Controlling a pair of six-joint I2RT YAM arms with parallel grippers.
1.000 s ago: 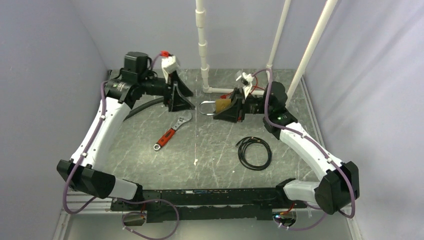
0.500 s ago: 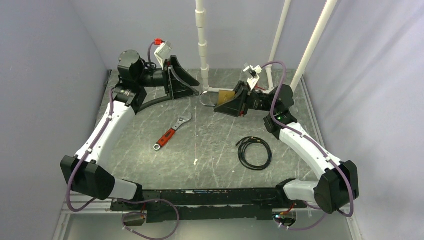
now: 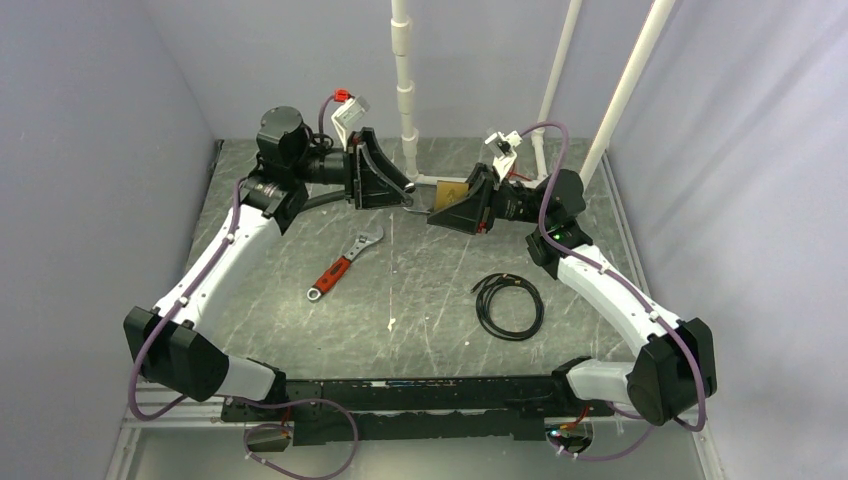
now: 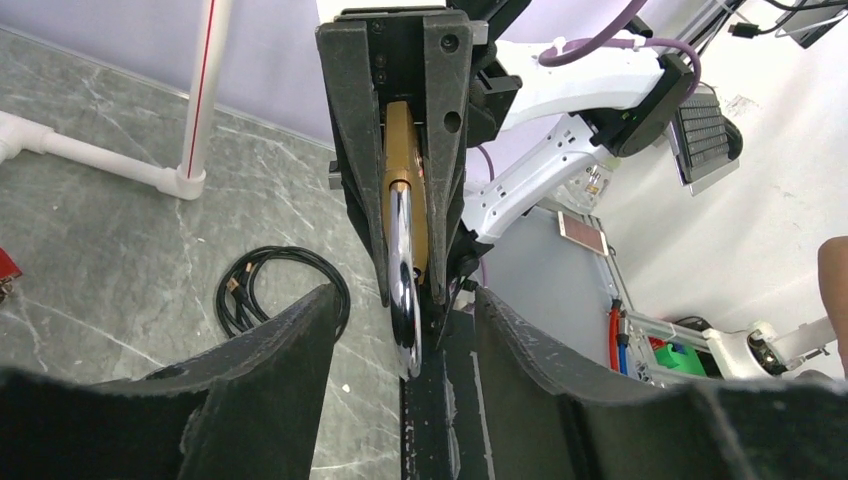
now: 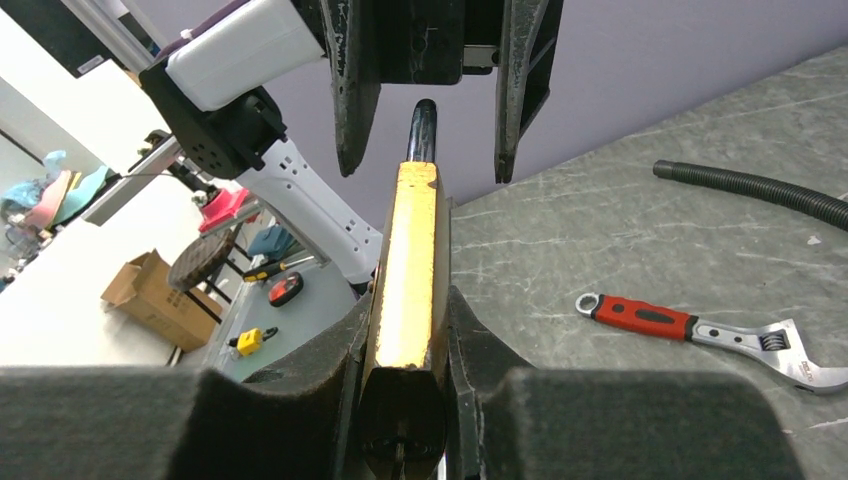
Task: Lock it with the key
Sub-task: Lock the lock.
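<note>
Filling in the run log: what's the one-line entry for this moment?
right tool: shut on padlock | left tool: open, straddling shackle | locking: not yet done

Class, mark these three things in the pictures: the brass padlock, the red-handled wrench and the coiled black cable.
brass padlock [image 5: 405, 270], right wrist view, on the brass body's narrow edge.
red-handled wrench [image 3: 335, 275], top view, on the red handle.
coiled black cable [image 3: 482, 305], top view, on the coil's left strands.

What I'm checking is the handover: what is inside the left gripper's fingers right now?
The padlock's steel shackle sits between the left gripper's open fingers; the right gripper clamps the brass body. Keyhole and any key are hidden.
</note>
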